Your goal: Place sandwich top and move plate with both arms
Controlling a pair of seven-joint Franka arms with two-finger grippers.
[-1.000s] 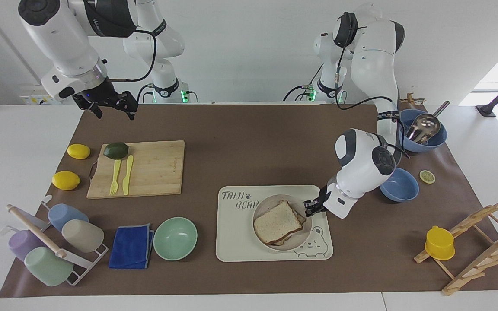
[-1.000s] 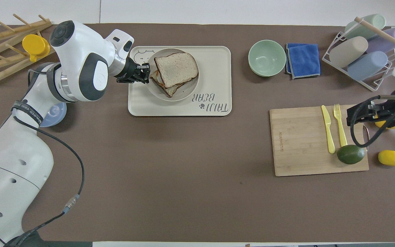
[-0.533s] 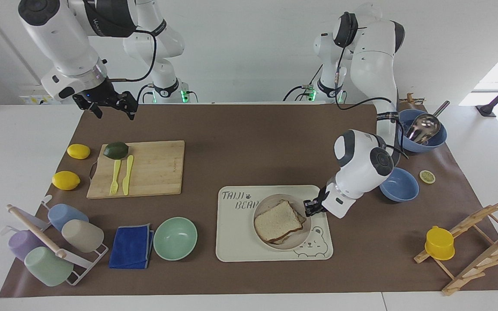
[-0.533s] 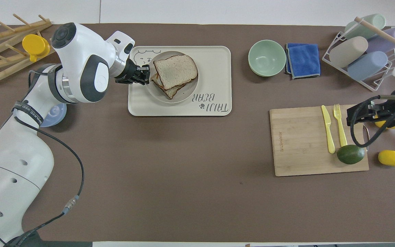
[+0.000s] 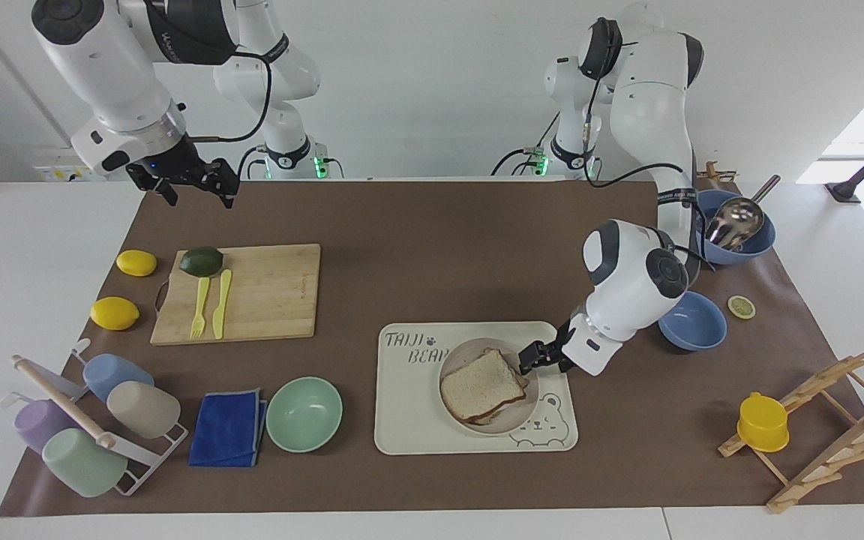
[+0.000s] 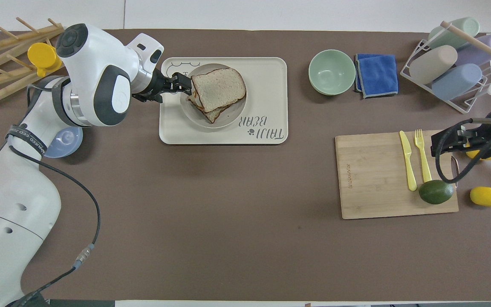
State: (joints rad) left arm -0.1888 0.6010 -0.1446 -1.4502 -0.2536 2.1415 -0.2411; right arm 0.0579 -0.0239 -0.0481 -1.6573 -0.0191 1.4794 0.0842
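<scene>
The sandwich top (image 5: 481, 386) (image 6: 219, 87) lies flat on a lower slice on the light-grey plate (image 5: 526, 414) (image 6: 233, 116). The plate sits on the cream bear tray (image 5: 409, 420) (image 6: 267, 72). My left gripper (image 5: 535, 360) (image 6: 181, 81) is just above the plate's rim, at the edge toward the left arm's end of the table. It is open and holds nothing, its tips close to the bread's corner. My right gripper (image 5: 196, 193) (image 6: 438, 147) is open and empty, raised over the mat beside the cutting board, waiting.
A mint bowl (image 5: 304, 413) and blue cloth (image 5: 227, 427) lie beside the tray. A cutting board (image 5: 252, 292) bears an avocado, fork and knife, with two lemons and a cup rack (image 5: 87, 420) nearby. Two blue bowls (image 5: 694, 322) and a wooden rack (image 5: 829, 420) stand by the left arm.
The left gripper has let go of the plate's rim, lifted slightly and tilted. The plate has settled onto the tray. The right arm has not moved.
</scene>
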